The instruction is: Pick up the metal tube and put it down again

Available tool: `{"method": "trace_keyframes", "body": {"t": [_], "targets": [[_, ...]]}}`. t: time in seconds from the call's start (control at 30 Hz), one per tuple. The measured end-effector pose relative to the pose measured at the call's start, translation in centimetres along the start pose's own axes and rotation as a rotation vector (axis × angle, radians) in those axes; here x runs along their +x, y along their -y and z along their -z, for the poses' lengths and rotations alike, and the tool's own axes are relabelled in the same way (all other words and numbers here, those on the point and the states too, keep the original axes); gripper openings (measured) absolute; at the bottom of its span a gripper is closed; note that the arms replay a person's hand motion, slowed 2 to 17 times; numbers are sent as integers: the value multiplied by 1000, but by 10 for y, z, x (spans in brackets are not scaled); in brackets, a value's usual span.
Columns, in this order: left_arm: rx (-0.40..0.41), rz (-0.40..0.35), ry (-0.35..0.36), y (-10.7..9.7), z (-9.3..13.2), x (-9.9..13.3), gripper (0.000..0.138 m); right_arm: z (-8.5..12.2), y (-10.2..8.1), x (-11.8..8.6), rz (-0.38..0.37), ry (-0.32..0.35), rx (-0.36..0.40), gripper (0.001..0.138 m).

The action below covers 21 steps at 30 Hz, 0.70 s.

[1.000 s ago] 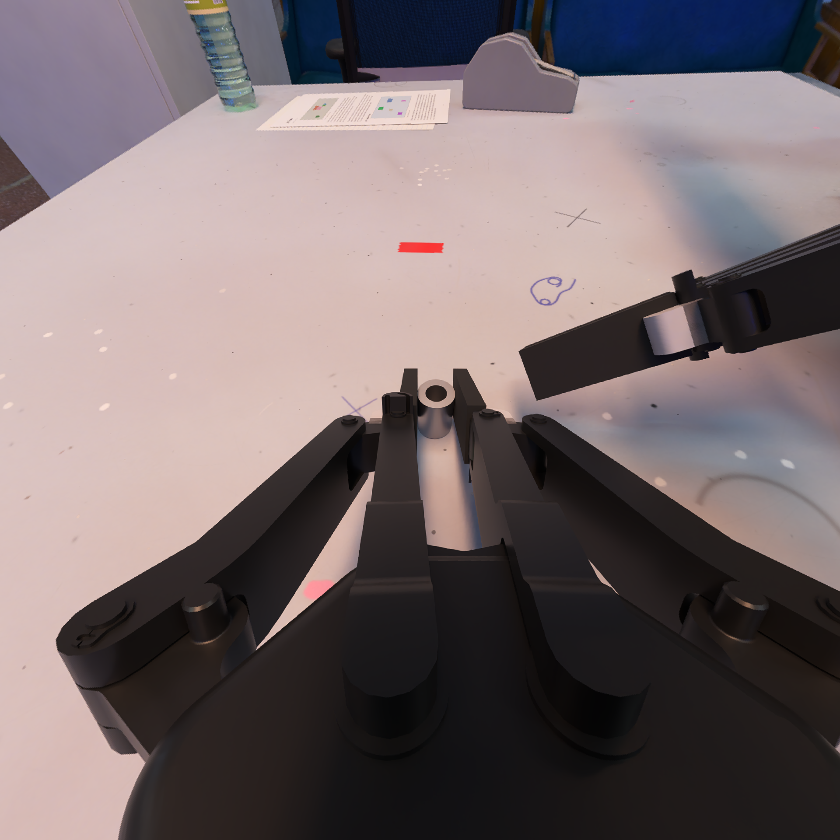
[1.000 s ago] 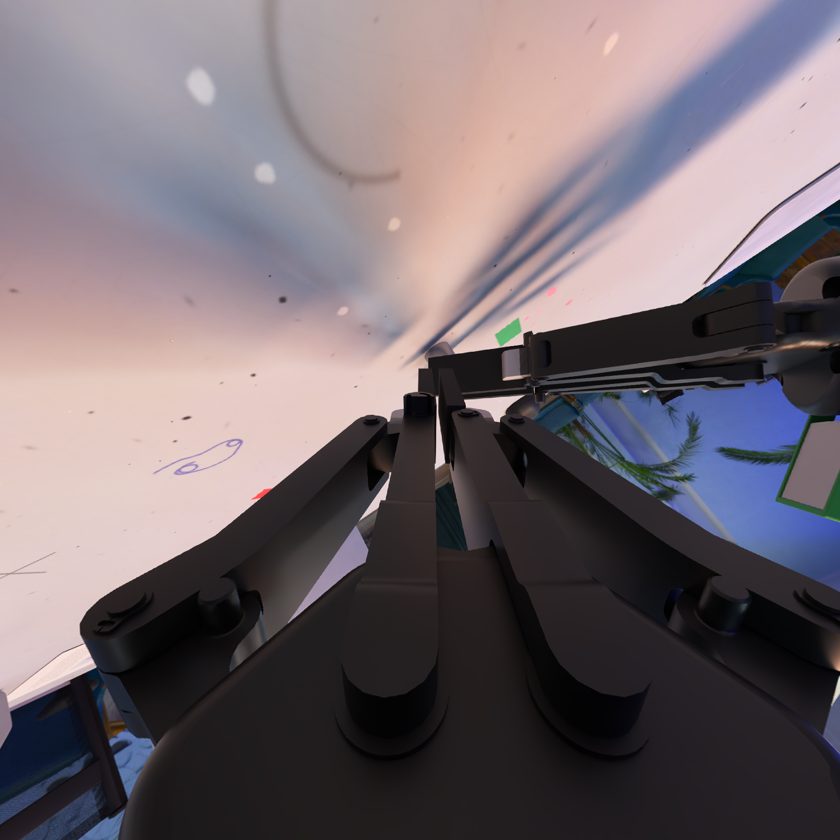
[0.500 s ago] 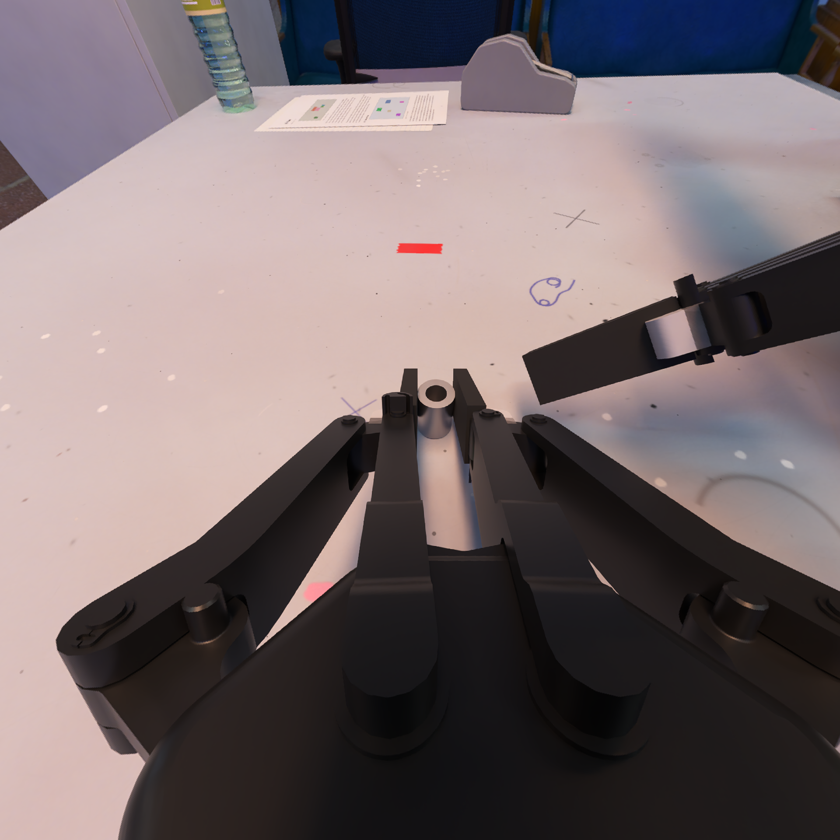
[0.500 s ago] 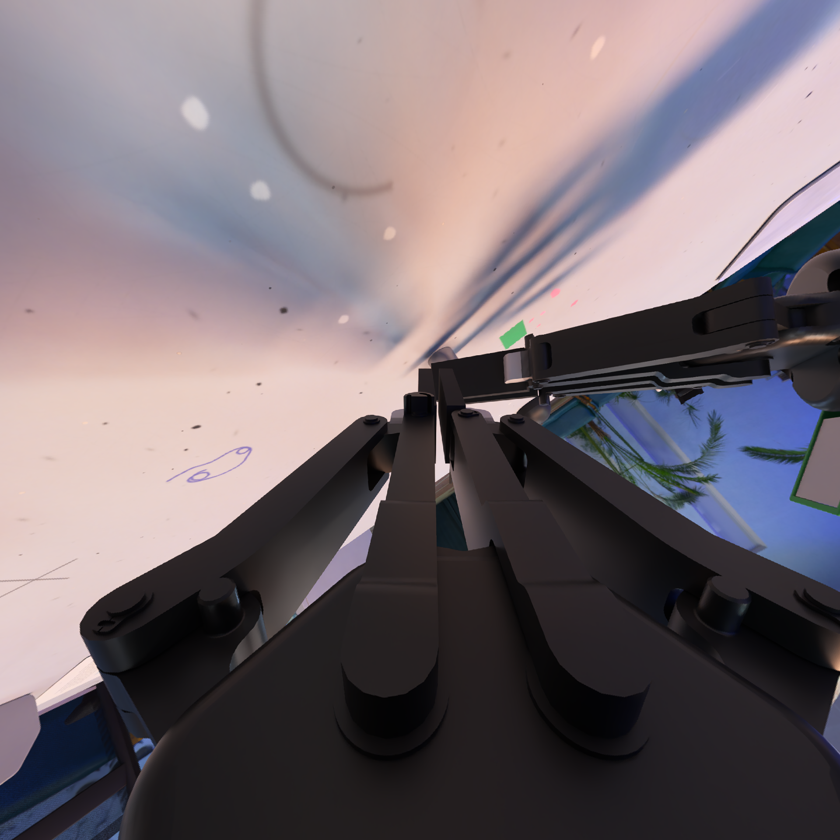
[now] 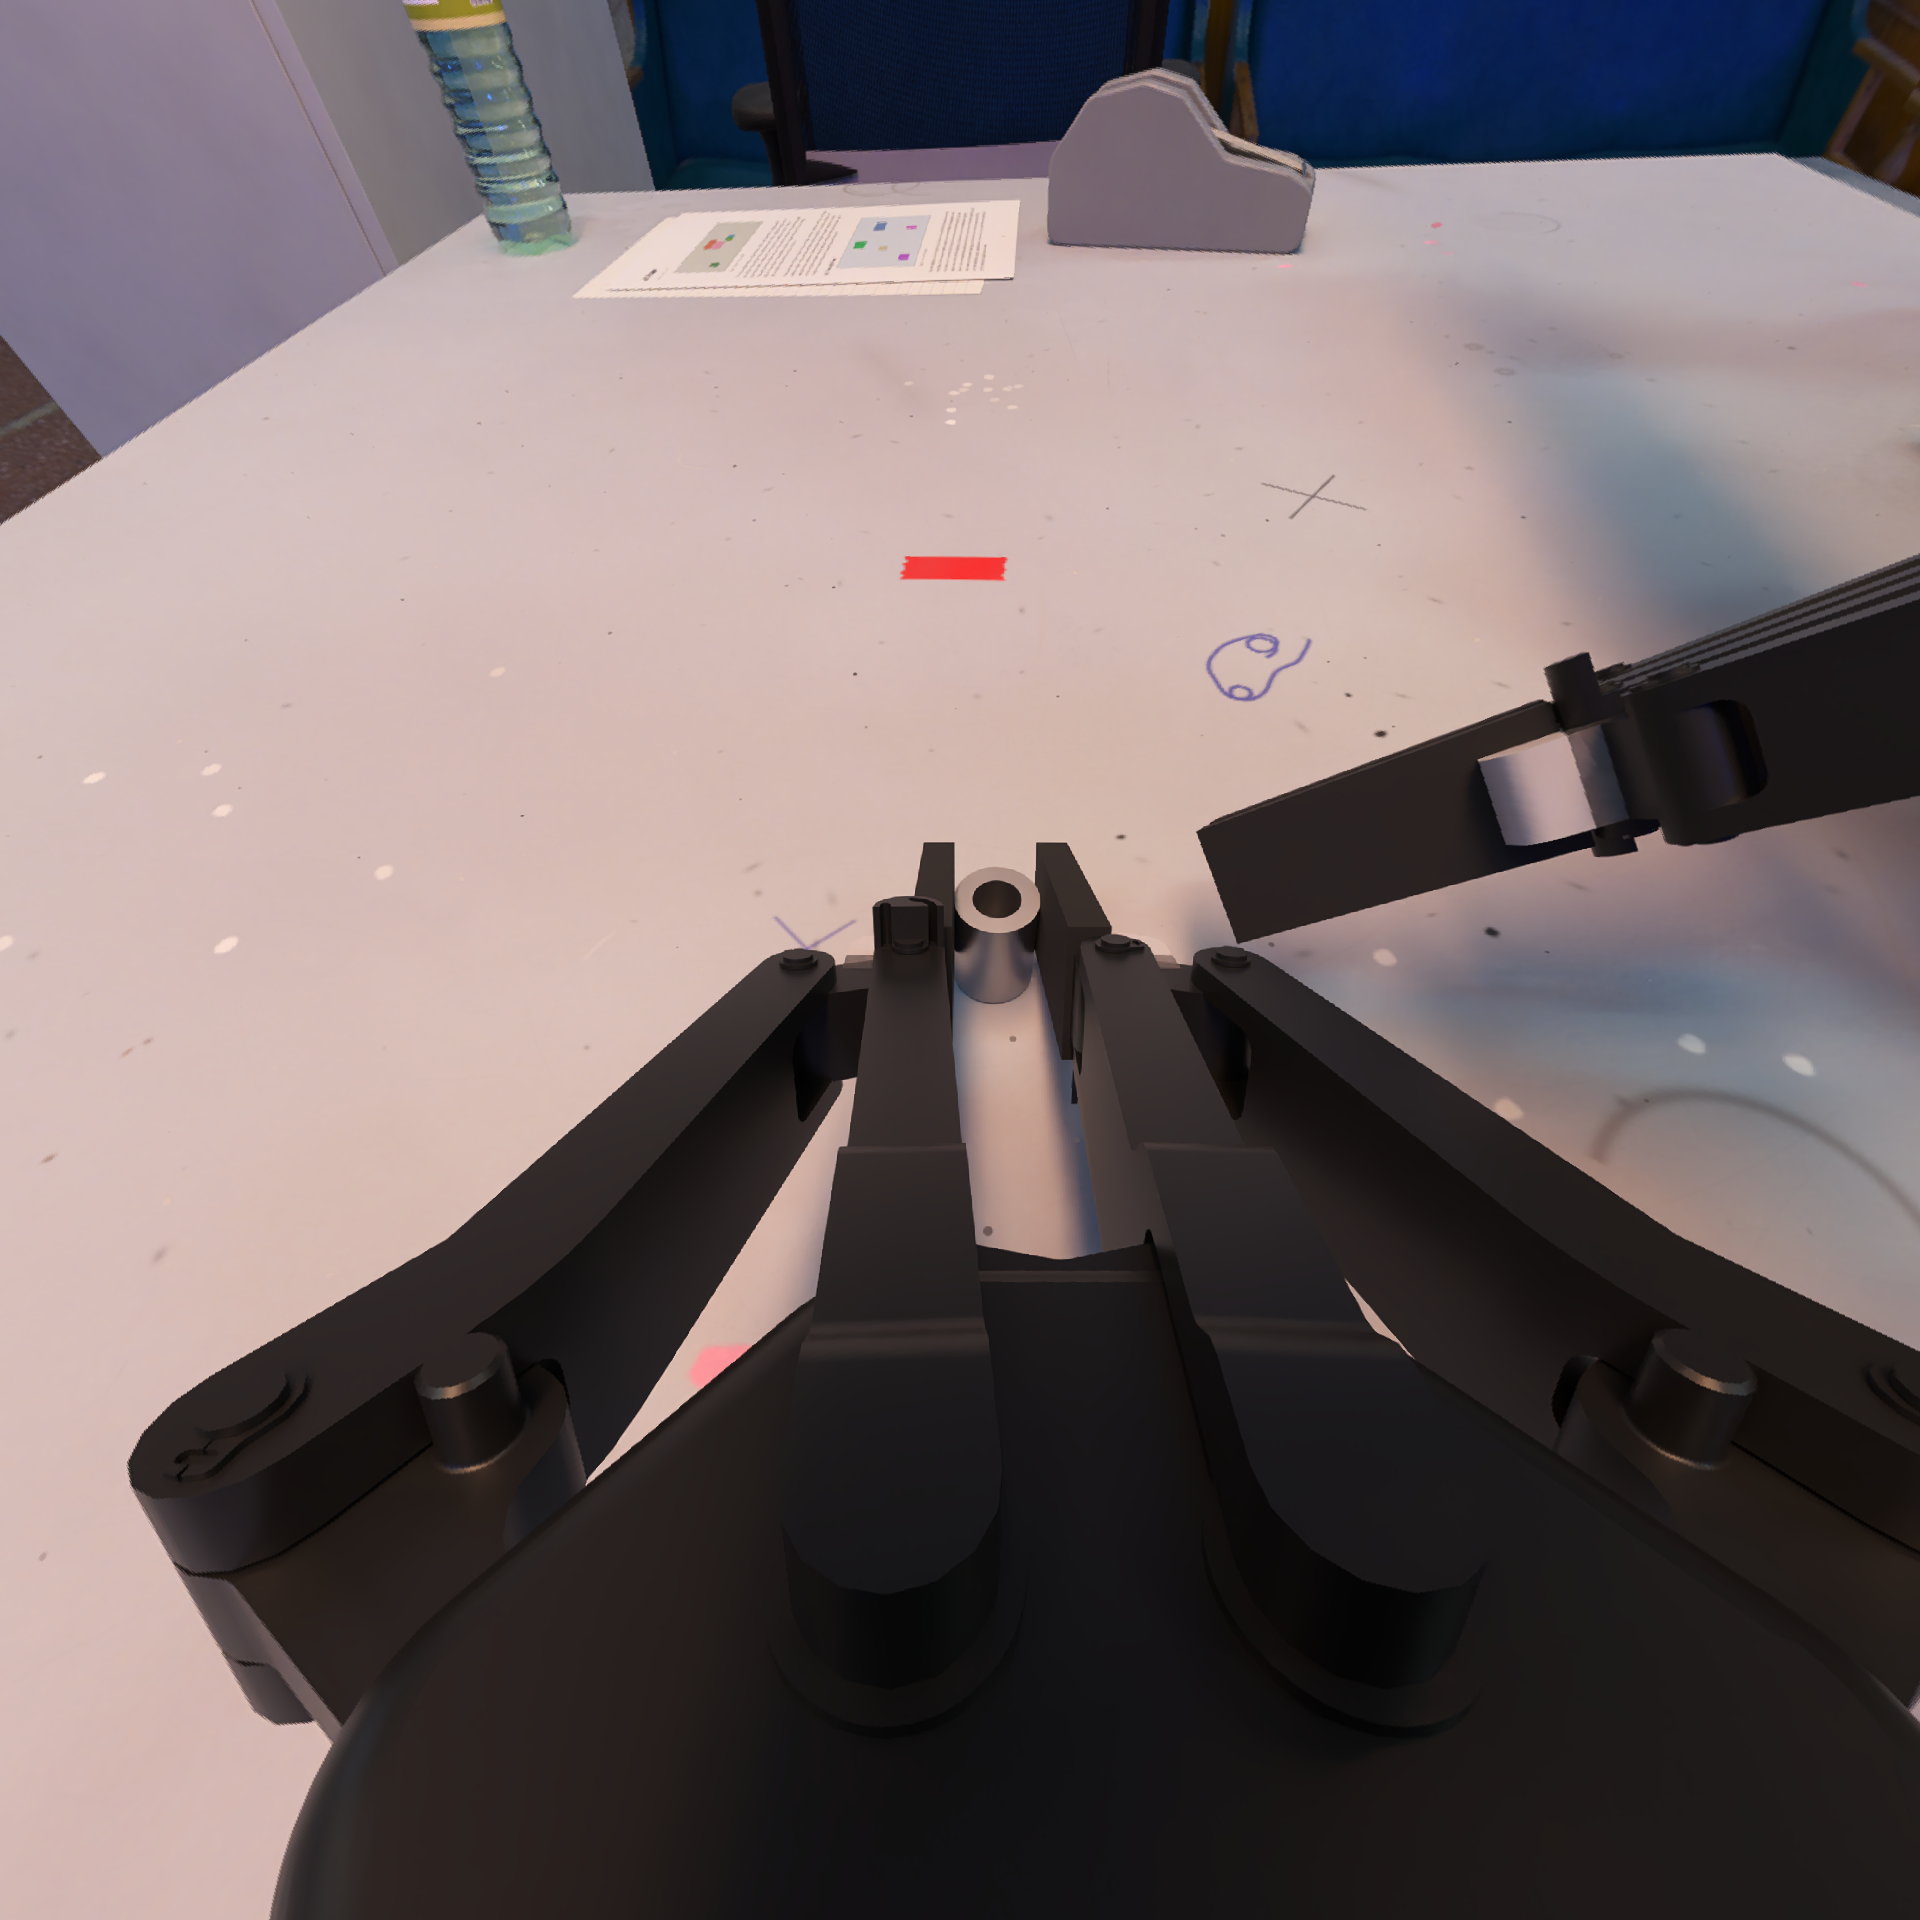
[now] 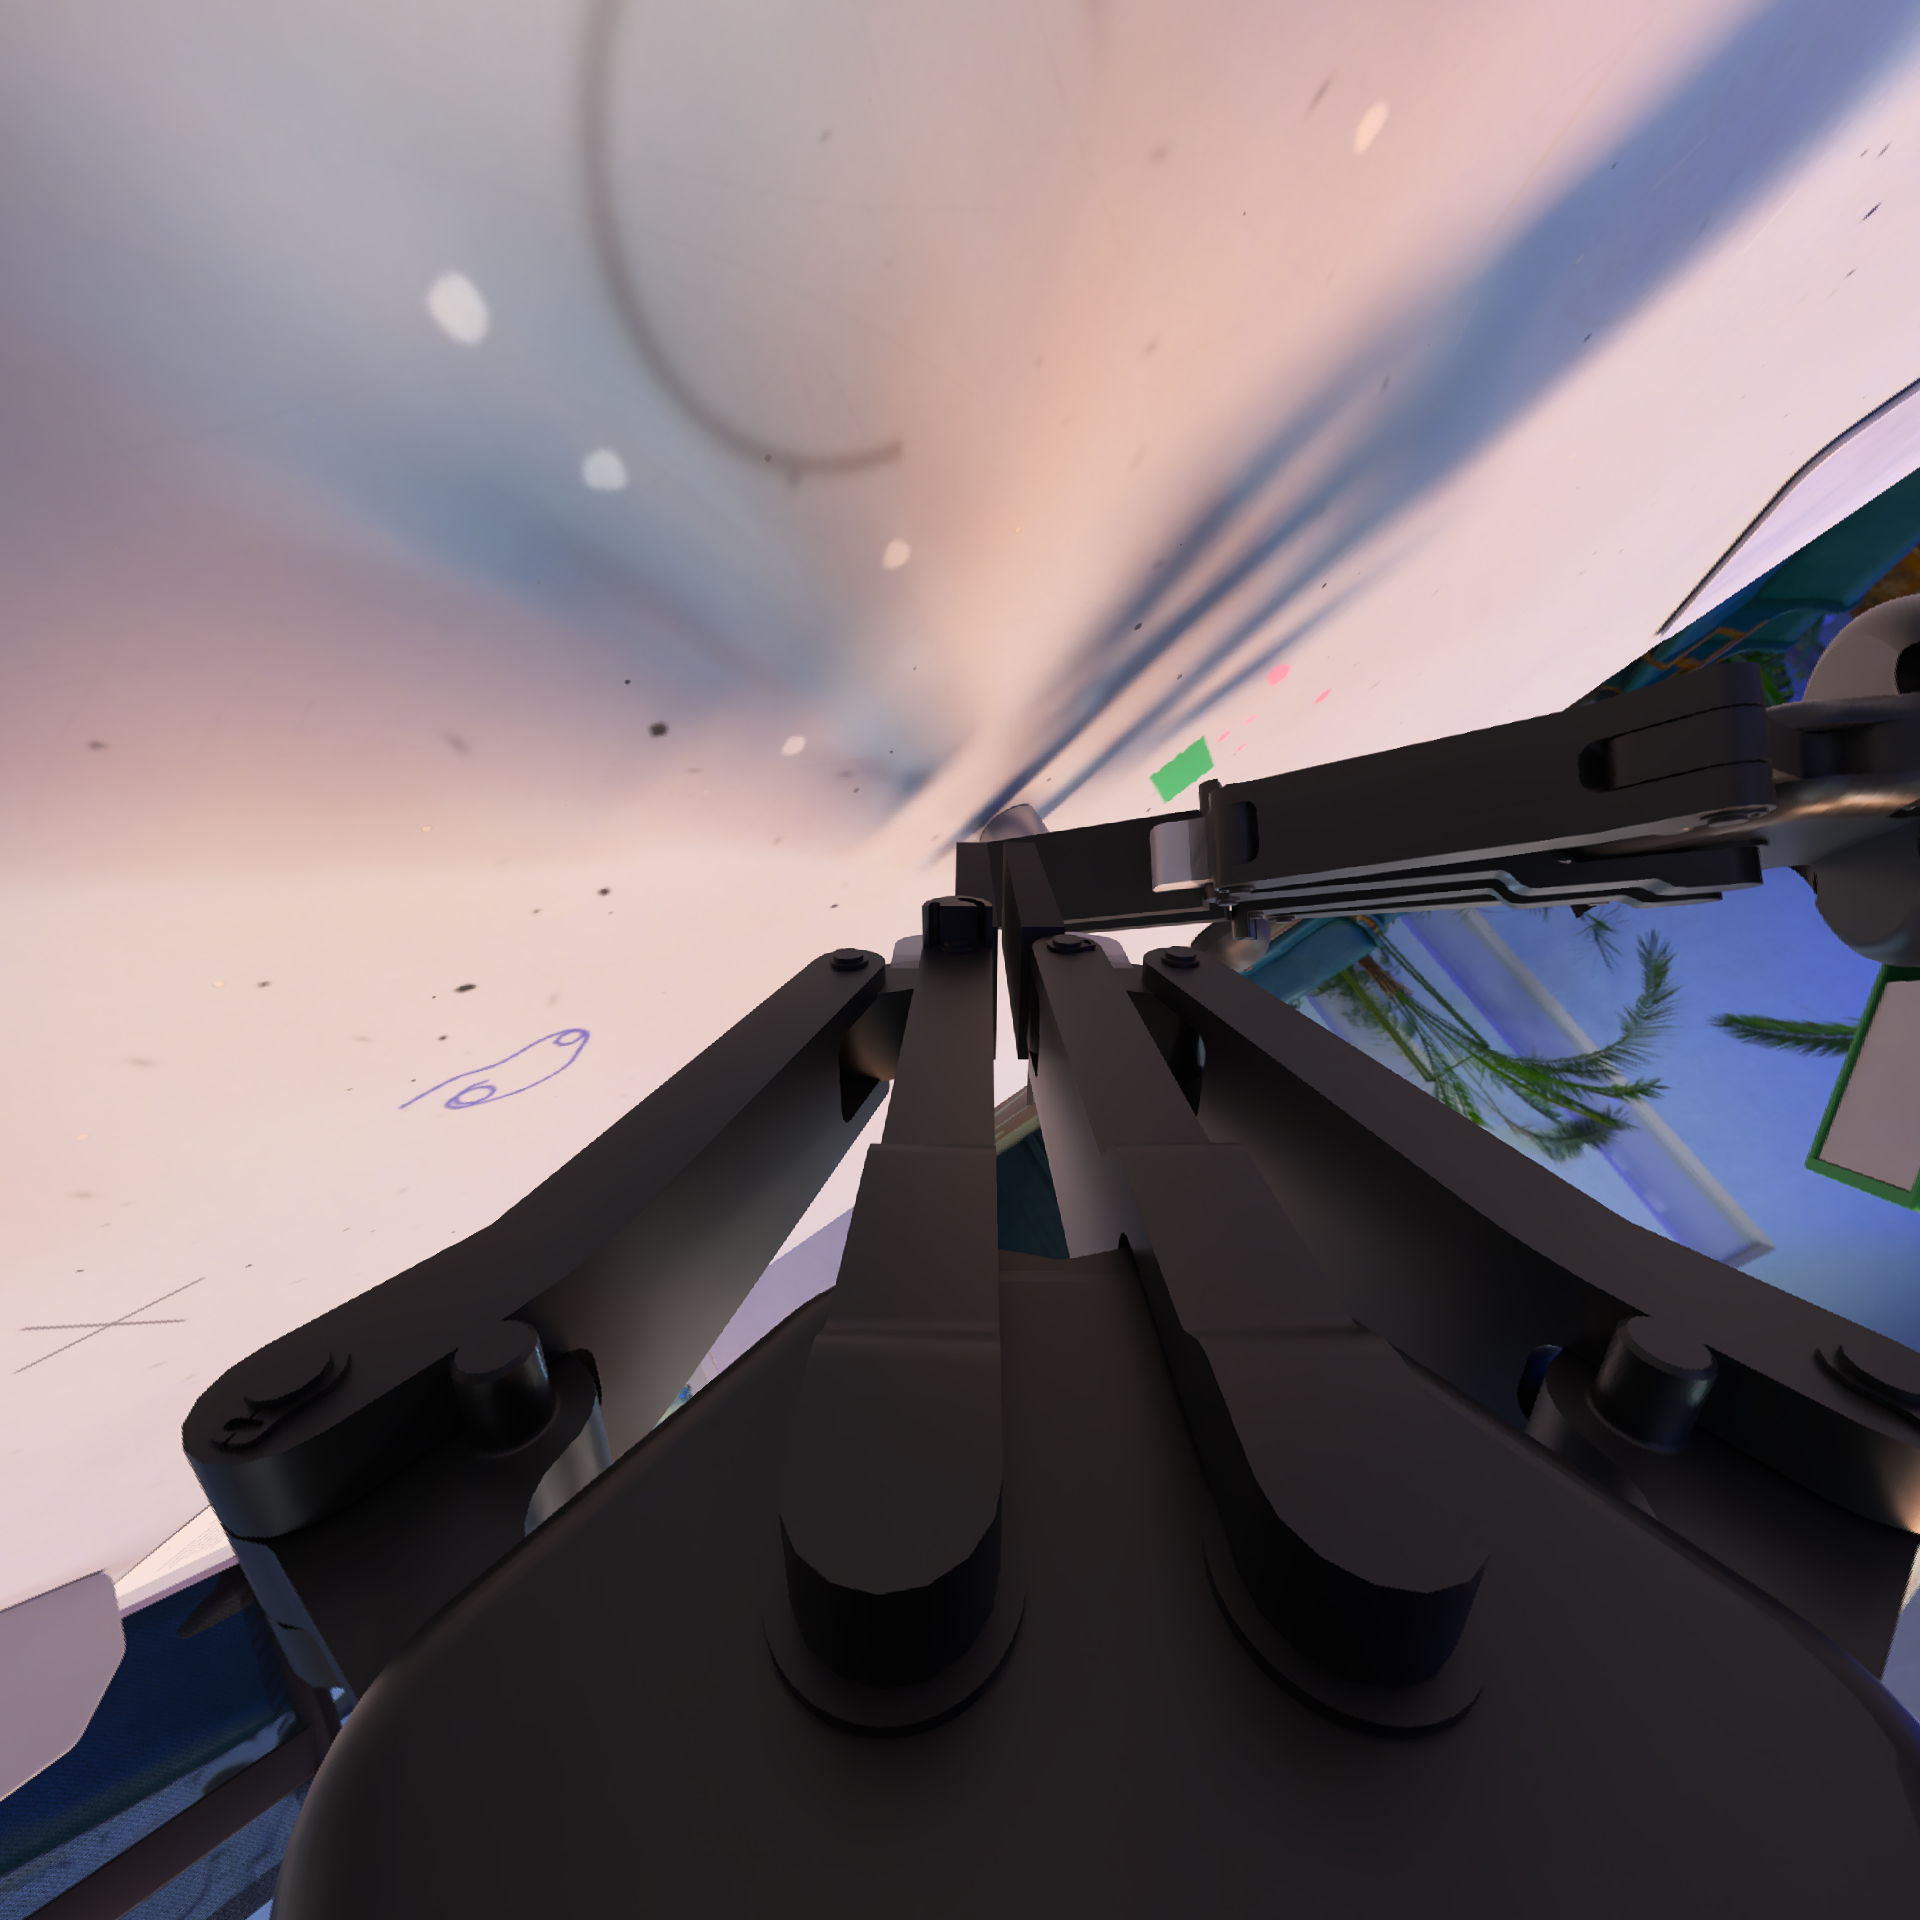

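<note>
The metal tube (image 5: 995, 940) is a short silver cylinder standing upright, its open end up. My left gripper (image 5: 995, 878) is shut on it, one finger on each side, just over the white table (image 5: 520, 675). I cannot tell whether the tube touches the table. My right gripper (image 5: 1231, 883) is shut and empty, and its tips hover close to the right of the tube. In the right wrist view the right gripper (image 6: 1003, 883) points at the left gripper (image 6: 1091, 873), and only a sliver of the tube (image 6: 1010, 821) shows.
At the far edge stand a water bottle (image 5: 499, 125), printed sheets (image 5: 810, 249) and a grey block (image 5: 1174, 177). A red tape strip (image 5: 954, 568) and pen marks (image 5: 1252, 665) lie mid-table. The table's left edge (image 5: 208, 395) runs diagonally.
The left gripper keeps its hold on the tube. The table marks have slid slightly left in its view. The right gripper has hardly moved.
</note>
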State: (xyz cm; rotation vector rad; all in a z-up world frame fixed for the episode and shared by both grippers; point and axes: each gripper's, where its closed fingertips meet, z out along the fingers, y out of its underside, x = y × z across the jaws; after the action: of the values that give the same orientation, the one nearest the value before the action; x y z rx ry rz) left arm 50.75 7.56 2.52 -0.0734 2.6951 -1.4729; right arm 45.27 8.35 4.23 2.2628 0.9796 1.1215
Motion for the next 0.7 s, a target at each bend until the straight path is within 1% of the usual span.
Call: {"method": "trace_keyframes", "body": {"t": [0.57,0.7], "targets": [[-19,-1,-2,3,-3,1,21,4,4,-4,12,21,-4,4],[-25,-4,0,4,-4,1,21,5,4,-5,5,23,-6,4]]}}
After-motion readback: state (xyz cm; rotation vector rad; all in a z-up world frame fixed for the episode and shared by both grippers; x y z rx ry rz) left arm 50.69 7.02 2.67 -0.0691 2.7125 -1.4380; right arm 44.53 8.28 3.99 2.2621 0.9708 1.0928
